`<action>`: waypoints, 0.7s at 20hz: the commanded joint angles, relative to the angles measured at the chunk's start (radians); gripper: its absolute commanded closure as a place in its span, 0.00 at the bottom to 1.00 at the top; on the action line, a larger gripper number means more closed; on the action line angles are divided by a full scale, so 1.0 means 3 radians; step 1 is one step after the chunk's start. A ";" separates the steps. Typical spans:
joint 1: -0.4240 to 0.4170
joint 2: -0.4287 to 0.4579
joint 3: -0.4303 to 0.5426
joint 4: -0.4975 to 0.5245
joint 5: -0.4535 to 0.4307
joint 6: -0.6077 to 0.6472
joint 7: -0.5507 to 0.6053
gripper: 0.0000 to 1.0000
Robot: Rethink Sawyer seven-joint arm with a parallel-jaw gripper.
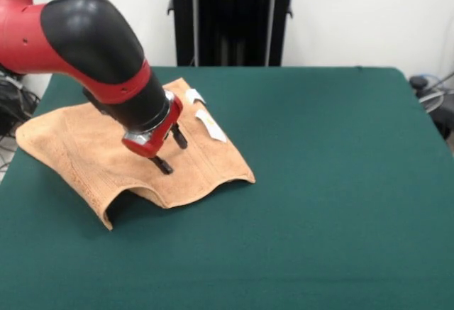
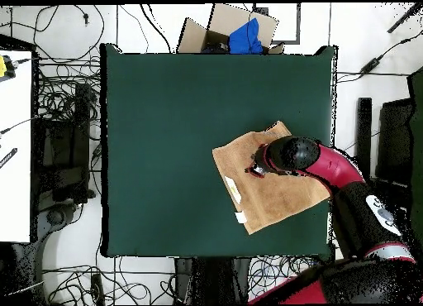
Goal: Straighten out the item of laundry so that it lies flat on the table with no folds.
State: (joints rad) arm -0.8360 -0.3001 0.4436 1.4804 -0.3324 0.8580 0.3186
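Observation:
The orange-tan towel (image 1: 78,147) lies on the left part of the green table (image 1: 319,182), spread out but wavy, with its near edge lifted in humps. Two white tags (image 1: 211,125) sit on its right edge. My gripper (image 1: 172,151) reaches down over the towel's middle, open, its lower fingertip at the cloth and nothing held between the fingers. In the overhead view the towel (image 2: 273,199) is by the table's (image 2: 165,137) right side, near the bottom edge. There the gripper (image 2: 256,169) is over the towel's upper half, and the tags (image 2: 234,189) are on its left edge.
A black stand (image 1: 230,15) rises behind the table. A cardboard box with something blue in it (image 2: 235,34) sits beyond the top edge in the overhead view. Cables (image 2: 62,112) cover the floor on the left, next to a white table (image 2: 12,145).

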 commanded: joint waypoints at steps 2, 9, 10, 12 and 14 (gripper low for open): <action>0.0026 0.0972 -0.0140 0.0158 -0.0466 -0.0940 0.0329 0.00; 0.0215 0.0707 -0.0265 0.0286 -0.0835 -0.1531 0.0546 0.00; 0.0303 0.0640 -0.0329 0.0288 -0.0902 -0.1585 0.0618 0.00; 0.0540 0.0482 -0.0533 0.0281 -0.1030 -0.1712 0.0909 0.00; 0.0725 0.0332 -0.0703 0.0310 -0.1110 -0.1856 0.1152 0.00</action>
State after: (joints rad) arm -0.7523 -0.3619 0.3871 1.5321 -0.4360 0.7308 0.3305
